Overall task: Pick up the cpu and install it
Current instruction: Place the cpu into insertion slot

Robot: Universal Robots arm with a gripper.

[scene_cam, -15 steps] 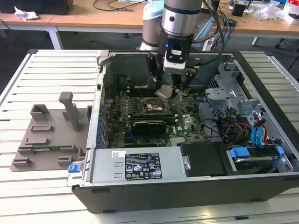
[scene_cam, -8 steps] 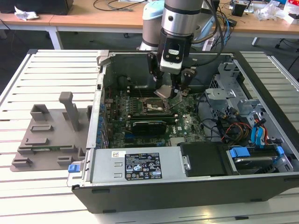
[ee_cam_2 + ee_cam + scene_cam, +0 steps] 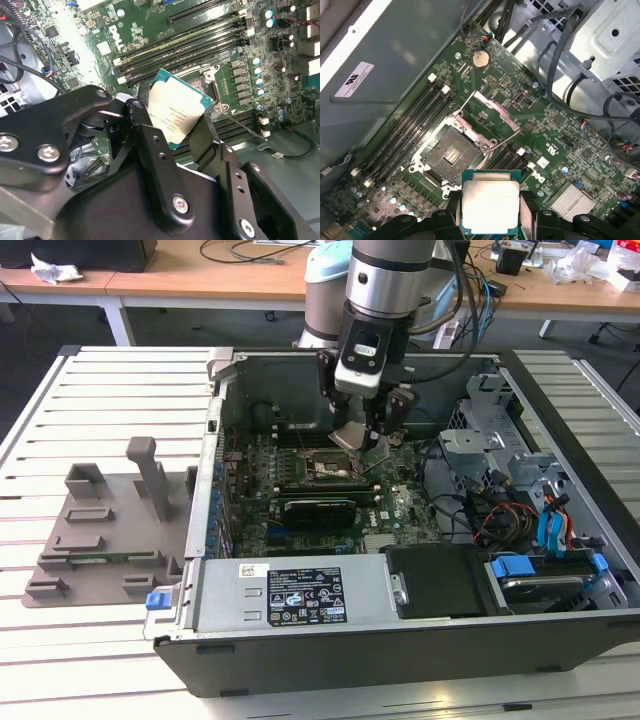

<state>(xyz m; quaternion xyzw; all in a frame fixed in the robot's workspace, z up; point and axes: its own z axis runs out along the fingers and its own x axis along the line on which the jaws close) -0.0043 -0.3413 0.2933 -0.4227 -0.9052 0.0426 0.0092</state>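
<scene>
My gripper (image 3: 362, 438) is shut on the cpu (image 3: 352, 435), a flat square chip with a silvery top and a thin green edge. I hold it tilted inside the open computer case, just above the motherboard. In the second wrist view the cpu (image 3: 175, 112) sits between the two black fingers (image 3: 145, 125). In the first wrist view the cpu (image 3: 490, 202) hangs a short way off the bare dark socket (image 3: 451, 156), whose metal frame (image 3: 490, 107) is swung open. The socket (image 3: 325, 472) lies just below the chip in the exterior view.
The case's walls (image 3: 560, 420) surround the motherboard. A power supply (image 3: 290, 595) sits at the near edge, with a drive cage and cables (image 3: 500, 470) on the exterior view's right. Memory slots (image 3: 420, 112) flank the socket. A grey plastic tray (image 3: 100, 530) lies outside on the slatted table.
</scene>
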